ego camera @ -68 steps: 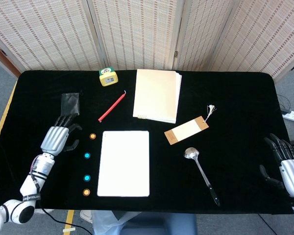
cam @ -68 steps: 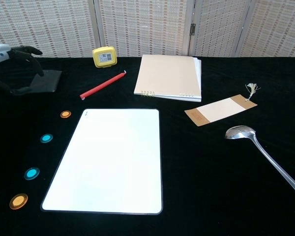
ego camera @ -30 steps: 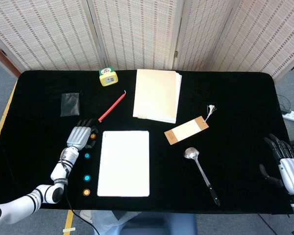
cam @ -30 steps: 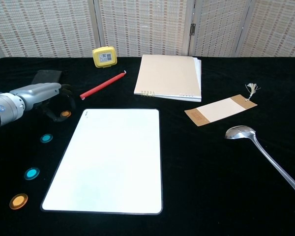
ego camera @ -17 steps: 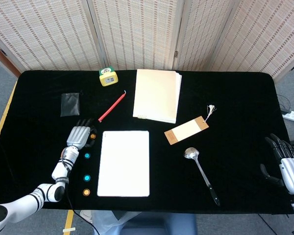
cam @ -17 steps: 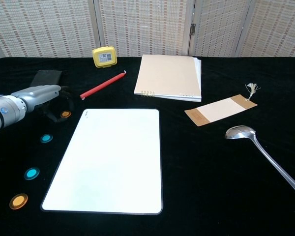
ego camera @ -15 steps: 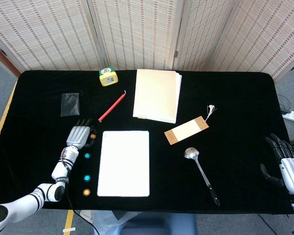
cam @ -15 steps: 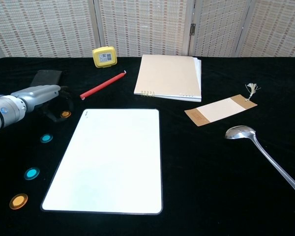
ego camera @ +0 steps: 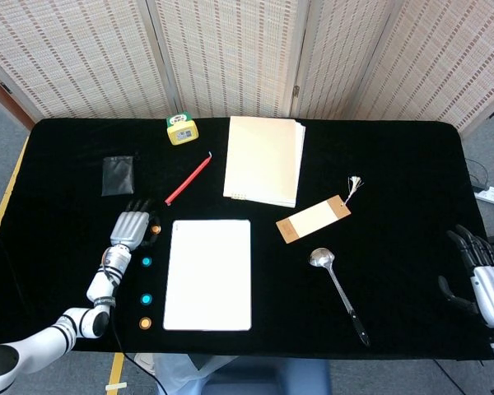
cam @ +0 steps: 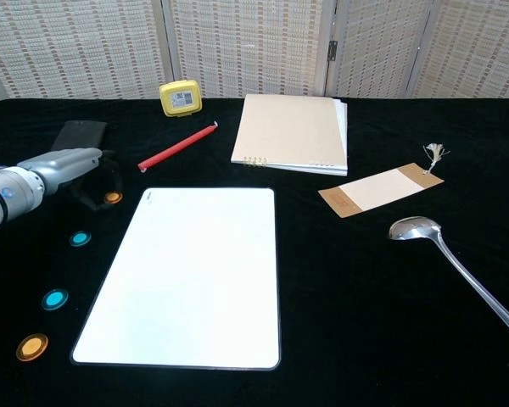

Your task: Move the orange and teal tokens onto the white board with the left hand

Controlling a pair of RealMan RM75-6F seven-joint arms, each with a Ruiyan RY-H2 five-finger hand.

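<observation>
The white board [ego camera: 207,274] [cam: 187,275] lies flat at the table's front centre. Left of it runs a column of tokens: a far orange token [ego camera: 156,230] [cam: 113,197], two teal tokens [cam: 80,238] [cam: 55,298], and a near orange token [cam: 32,346]. My left hand [ego camera: 129,228] [cam: 66,170] hovers low beside the far orange token, its dark fingers arched around it. The token still looks flat on the cloth, with nothing held. My right hand [ego camera: 477,280] rests open at the table's right edge, seen only in the head view.
A black pouch [cam: 81,134], a red candle [cam: 177,146] and a small yellow box [cam: 179,97] lie behind the tokens. A cream notebook [cam: 292,131], a paper bookmark [cam: 379,189] and a metal spoon [cam: 450,259] lie to the right of the board.
My left hand came from beside the black pouch down to the far orange token, then barely shifted. The tokens and right hand have not moved.
</observation>
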